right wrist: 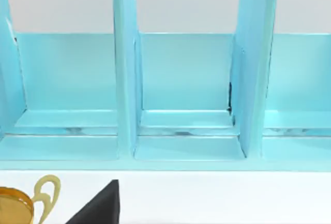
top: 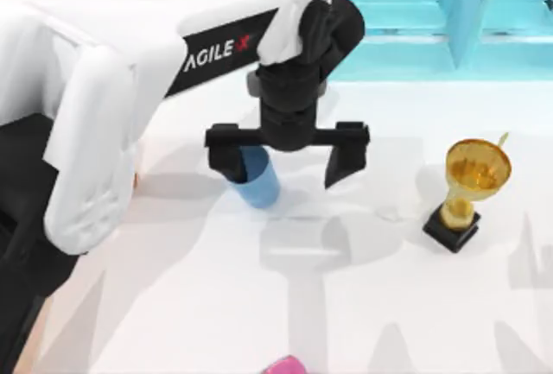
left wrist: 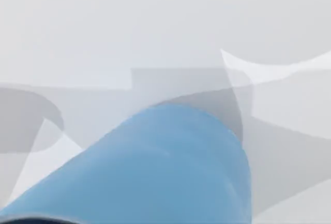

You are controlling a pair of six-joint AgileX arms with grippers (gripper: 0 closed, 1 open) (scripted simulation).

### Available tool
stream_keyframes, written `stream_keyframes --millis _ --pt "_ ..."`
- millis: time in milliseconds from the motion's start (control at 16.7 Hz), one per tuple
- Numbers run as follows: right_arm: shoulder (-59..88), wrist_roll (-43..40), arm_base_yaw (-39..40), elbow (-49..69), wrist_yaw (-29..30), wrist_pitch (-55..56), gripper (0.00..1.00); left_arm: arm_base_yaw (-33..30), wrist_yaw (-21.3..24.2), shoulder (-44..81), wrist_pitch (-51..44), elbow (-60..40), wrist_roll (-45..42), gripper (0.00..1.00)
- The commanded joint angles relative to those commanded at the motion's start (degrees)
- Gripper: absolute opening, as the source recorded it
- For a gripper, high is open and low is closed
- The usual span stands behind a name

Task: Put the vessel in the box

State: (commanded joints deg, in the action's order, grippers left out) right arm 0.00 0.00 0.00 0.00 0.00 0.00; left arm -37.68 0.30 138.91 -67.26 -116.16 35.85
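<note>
One hand [top: 288, 160], the left, hangs open over the white bench [top: 346, 305] near its middle, fingers spread wide. By its left finger stands the blue cup [top: 259, 182], partly hidden beneath it. Well to the right stands a gold trophy [top: 469, 186]; a turquoise shelf [top: 415, 20] lines the far edge.

White table [top: 346, 305]: blue cup [top: 259, 184], gold trophy [top: 467, 188], maybe pink object [top: 285, 365].

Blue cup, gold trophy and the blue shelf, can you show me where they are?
blue cup [top: 259, 186], top view, its side wall below the end effector.
gold trophy [top: 477, 167], top view, its bowl.
blue shelf [right wrist: 186, 74], right wrist view, middle compartment's back wall.
</note>
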Motion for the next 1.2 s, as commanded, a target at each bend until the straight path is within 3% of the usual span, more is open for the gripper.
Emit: stream_keyframes --millis 120,900,1200 --pt "0.0 0.0 0.0 0.0 0.0 0.0 1.0 0.0 0.0 0.0 0.0 0.0 0.0 1.0" --pt "0.0 0.0 0.0 0.0 0.0 0.0 1.0 0.0 0.0 0.0 0.0 0.0 0.0 0.02" --pt "0.0 0.0 0.0 0.0 0.0 0.0 1.0 0.0 0.0 0.0 0.0 0.0 0.0 0.0"
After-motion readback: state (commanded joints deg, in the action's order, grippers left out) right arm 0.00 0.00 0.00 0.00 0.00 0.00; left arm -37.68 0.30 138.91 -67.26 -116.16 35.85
